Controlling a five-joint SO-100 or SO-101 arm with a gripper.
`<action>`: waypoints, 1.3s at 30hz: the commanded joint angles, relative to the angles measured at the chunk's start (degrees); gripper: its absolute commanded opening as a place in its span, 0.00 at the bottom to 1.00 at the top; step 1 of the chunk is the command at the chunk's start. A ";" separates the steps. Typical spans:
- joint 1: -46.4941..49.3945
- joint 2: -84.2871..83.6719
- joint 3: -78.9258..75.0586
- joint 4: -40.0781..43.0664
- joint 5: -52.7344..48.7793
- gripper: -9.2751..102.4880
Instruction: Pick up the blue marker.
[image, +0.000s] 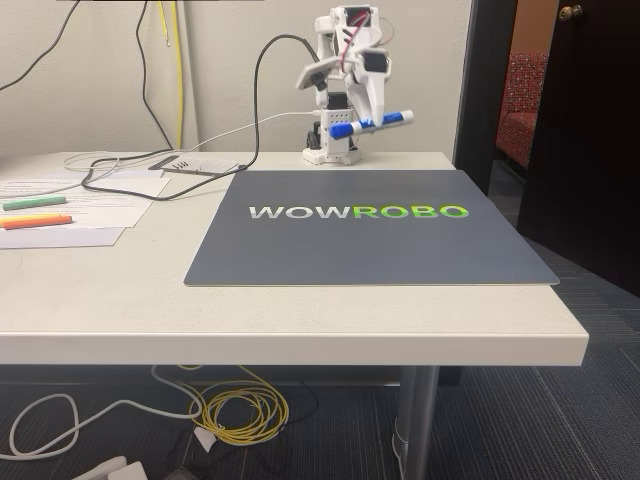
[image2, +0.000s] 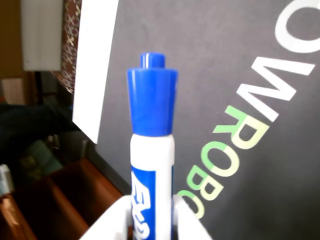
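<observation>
Marker in grip: the short thick blue marker (image: 371, 124) with white barrel, bright blue cap and blue printed label sits clamped between the white plastic fingers of the two-finger gripper (image: 363, 122), which is pressed together on the barrel, not spread. In the fixed view the marker is held in the air, well above the dark grey rectangular mat (image: 370, 235) with the white-and-green WOWROBO lettering, close to the small white arm's base at the far edge of the pale tabletop (image: 300, 310). Long axis there runs roughly level with a slight tilt, one blue end low at picture left, the other end higher at picture right; which end is the cap is too small to tell in that view. In the wrist view the marker (image2: 152, 150) runs straight up the frame from between the gripper (image2: 152, 227) fingers, cap at the top, label partly hidden by the fingers. So the marker lies crosswise in the jaws, gripped on the white barrel near the label, and nothing touches it but the fingers. Judged from this, the pick looks done; any coming move only needs the pinch kept firm. Green highlighter (image: 33, 202) and orange highlighter (image: 36, 221) lie on white paper sheets (image: 95, 195) at picture left, well apart from the arm.
</observation>
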 joint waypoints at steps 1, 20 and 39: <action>1.14 5.98 2.37 -1.67 3.87 0.08; 7.03 37.62 37.97 -17.75 11.07 0.08; 11.51 50.63 46.05 -15.47 8.53 0.08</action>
